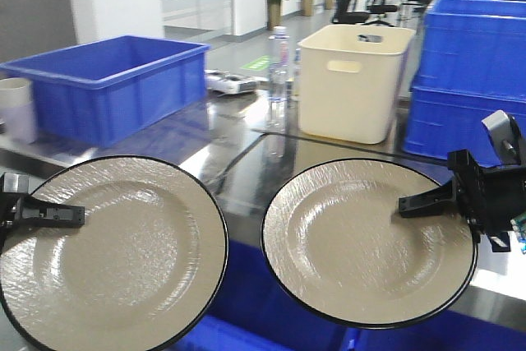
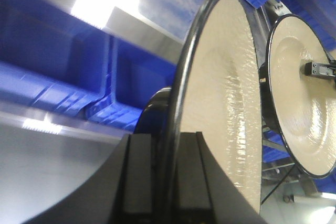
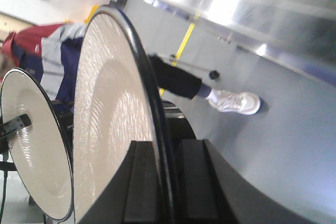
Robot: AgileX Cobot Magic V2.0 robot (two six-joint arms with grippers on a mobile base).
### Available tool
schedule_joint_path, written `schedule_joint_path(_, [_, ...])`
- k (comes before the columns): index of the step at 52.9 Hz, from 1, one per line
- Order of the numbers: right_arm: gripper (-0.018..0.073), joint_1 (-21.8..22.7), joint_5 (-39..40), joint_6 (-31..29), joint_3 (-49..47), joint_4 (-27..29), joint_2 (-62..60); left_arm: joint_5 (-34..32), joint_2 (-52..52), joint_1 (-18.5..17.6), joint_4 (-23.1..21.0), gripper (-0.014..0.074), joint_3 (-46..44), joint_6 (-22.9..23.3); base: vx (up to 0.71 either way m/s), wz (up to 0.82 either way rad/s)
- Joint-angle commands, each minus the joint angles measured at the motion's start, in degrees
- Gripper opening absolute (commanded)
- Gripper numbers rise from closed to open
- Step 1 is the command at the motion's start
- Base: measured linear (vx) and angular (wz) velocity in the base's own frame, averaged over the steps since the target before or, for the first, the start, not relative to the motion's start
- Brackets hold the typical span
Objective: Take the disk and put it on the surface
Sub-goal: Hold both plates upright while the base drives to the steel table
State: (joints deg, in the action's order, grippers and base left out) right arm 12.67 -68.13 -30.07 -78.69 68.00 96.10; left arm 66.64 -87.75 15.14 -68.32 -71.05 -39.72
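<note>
Two disks are beige plates with thin black rims, held upright side by side over the front edge of the dark, glossy surface [image 1: 238, 145]. My left gripper [image 1: 78, 217] is shut on the left rim of the left disk [image 1: 107, 252]. My right gripper [image 1: 403, 205] is shut on the right rim of the right disk [image 1: 366, 240]. In the left wrist view the left disk [image 2: 220, 103] stands edge-on between the pads of the left gripper [image 2: 167, 140], with the right disk [image 2: 304, 103] beyond. In the right wrist view the right gripper [image 3: 167, 148] pinches the right disk [image 3: 110, 119], and the left disk [image 3: 34, 140] lies behind.
On the tabletop stand a blue bin [image 1: 107, 84] at the left, a water bottle [image 1: 279, 71], a cream bin [image 1: 357, 80] and stacked blue crates [image 1: 468, 80] at the right. A white cup [image 1: 16, 108] is far left. Blue crates [image 1: 271, 302] sit below the plates. A person [image 3: 58, 61] stands nearby.
</note>
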Motion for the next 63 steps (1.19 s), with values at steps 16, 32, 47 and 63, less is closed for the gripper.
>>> schedule_joint_path(16, [-0.0009, 0.2, -1.0, 0.2, -1.9, 7.2, -3.1, 1.0, 2.5, -0.4, -8.3, -0.0002, -1.9, 0.9, 0.32, -0.45])
schedule_joint_path(32, [-0.0009, 0.2, -1.0, 0.2, -1.9, 7.2, -3.1, 1.0, 2.5, -0.4, -8.3, -0.0002, -1.9, 0.9, 0.29, -0.43])
schedule_joint_path(47, [-0.0009, 0.2, -1.0, 0.2, -1.9, 7.2, -3.1, 1.0, 2.5, -0.4, -8.3, -0.0002, -1.9, 0.9, 0.22, -0.38])
schedule_joint_path(63, [-0.0009, 0.2, -1.0, 0.2, -1.9, 7.2, -3.1, 1.0, 2.5, -0.4, -8.3, -0.0002, -1.9, 0.9, 0.10, -0.09])
